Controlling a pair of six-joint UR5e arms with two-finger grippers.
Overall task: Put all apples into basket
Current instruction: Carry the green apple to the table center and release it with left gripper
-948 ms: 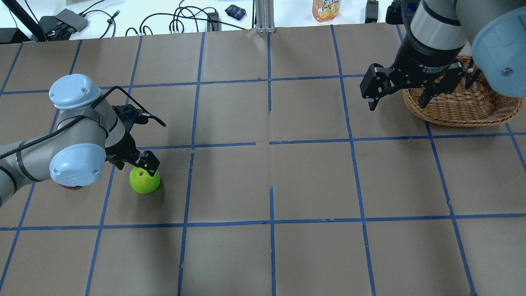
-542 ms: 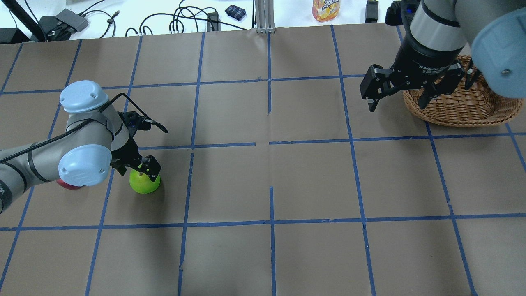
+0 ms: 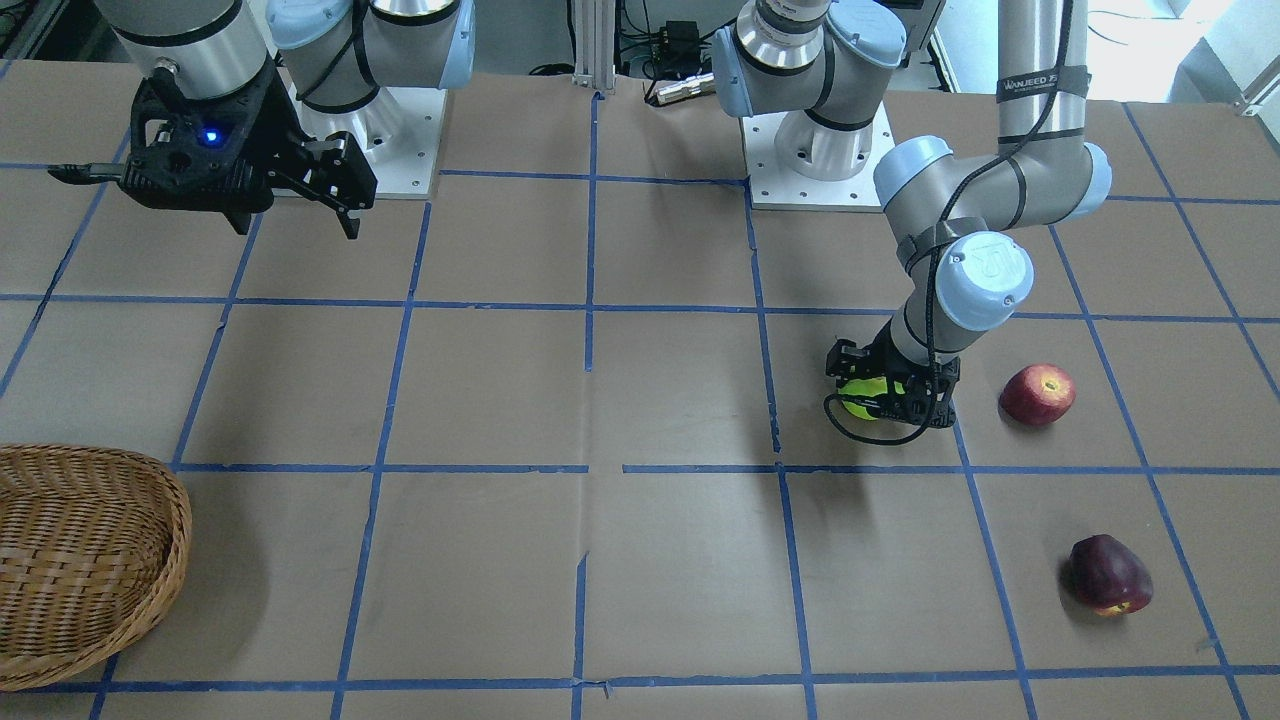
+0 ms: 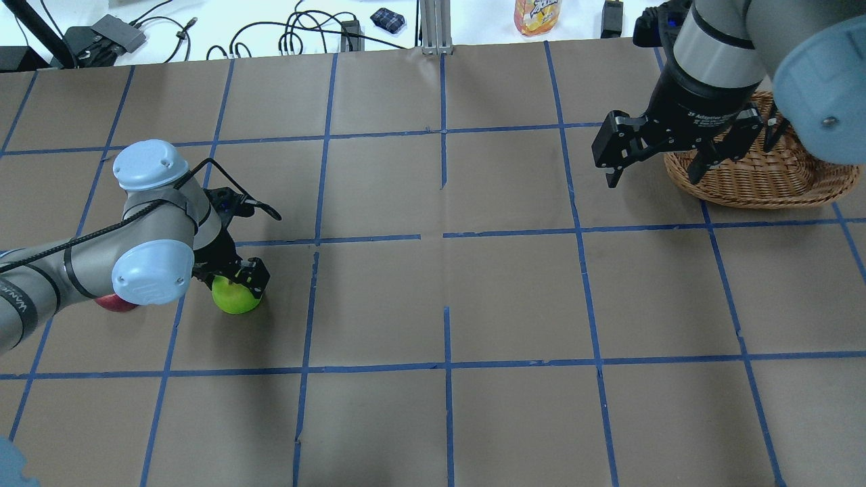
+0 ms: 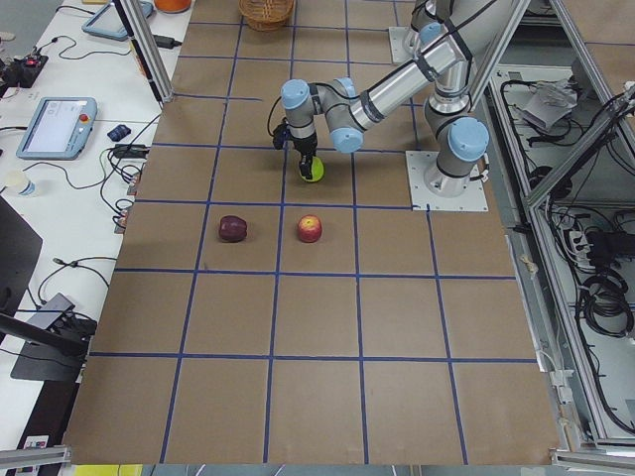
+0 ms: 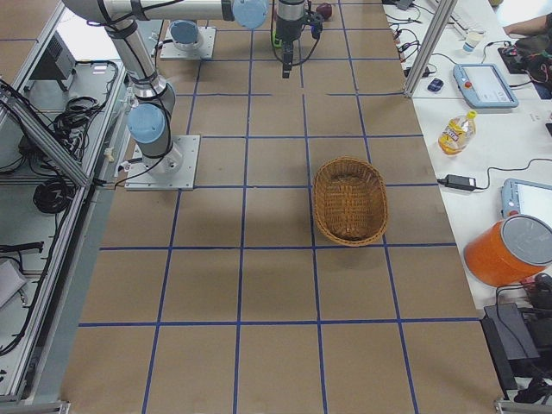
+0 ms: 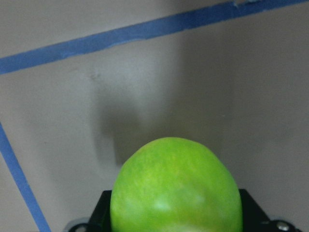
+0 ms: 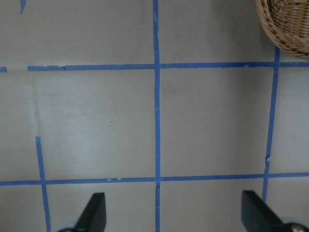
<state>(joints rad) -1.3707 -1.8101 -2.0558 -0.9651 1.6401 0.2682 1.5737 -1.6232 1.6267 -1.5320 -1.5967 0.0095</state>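
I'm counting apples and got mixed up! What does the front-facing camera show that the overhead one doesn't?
Only front-facing: the dark maroon apple, the whole red apple, and the arms' bases. Only overhead: the orange bottle and cables beyond the table; there the left arm hides most of the red apple. Both: the green apple at the left arm's jaws, and the basket.

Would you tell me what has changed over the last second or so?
The left gripper has come down around the green apple and closed on it. The apple, the basket and the open right gripper have hardly moved.
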